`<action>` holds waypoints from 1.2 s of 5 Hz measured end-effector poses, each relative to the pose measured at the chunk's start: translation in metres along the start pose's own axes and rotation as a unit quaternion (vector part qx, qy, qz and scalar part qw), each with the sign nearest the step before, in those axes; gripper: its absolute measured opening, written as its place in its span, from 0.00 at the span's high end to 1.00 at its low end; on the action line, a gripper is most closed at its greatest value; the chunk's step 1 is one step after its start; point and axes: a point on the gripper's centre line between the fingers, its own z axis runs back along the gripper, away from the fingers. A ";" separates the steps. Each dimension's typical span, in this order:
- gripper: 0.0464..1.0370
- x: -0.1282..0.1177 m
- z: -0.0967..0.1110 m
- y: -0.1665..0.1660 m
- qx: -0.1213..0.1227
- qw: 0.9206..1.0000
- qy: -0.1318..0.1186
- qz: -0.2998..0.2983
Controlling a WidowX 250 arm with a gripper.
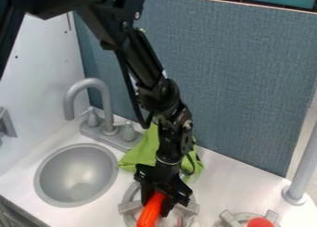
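Observation:
The black gripper hangs low over the grey burner ring near the bottom centre. An orange-red elongated object is between its fingers, tilted, with its lower end reaching the bottom edge of the view. The gripper is shut on it. Behind the gripper and wrist, a green cloth lies bunched on the counter, partly hidden by the arm. Something pale sits within the burner ring, mostly covered by the gripper; I cannot tell what it is.
A round grey sink lies to the left, with a grey faucet behind it. At the lower right is a second burner with a red round thing. A grey post rises at the right; a blue-grey panel stands behind.

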 end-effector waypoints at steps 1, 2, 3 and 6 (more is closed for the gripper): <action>0.48 0.000 -0.002 0.002 0.004 1.000 0.006 0.001; 0.41 0.000 -0.002 0.003 0.009 1.000 0.007 0.001; 0.11 -0.003 -0.002 0.004 0.010 1.000 0.010 -0.004; 0.04 -0.020 0.039 0.011 0.005 0.999 -0.049 0.012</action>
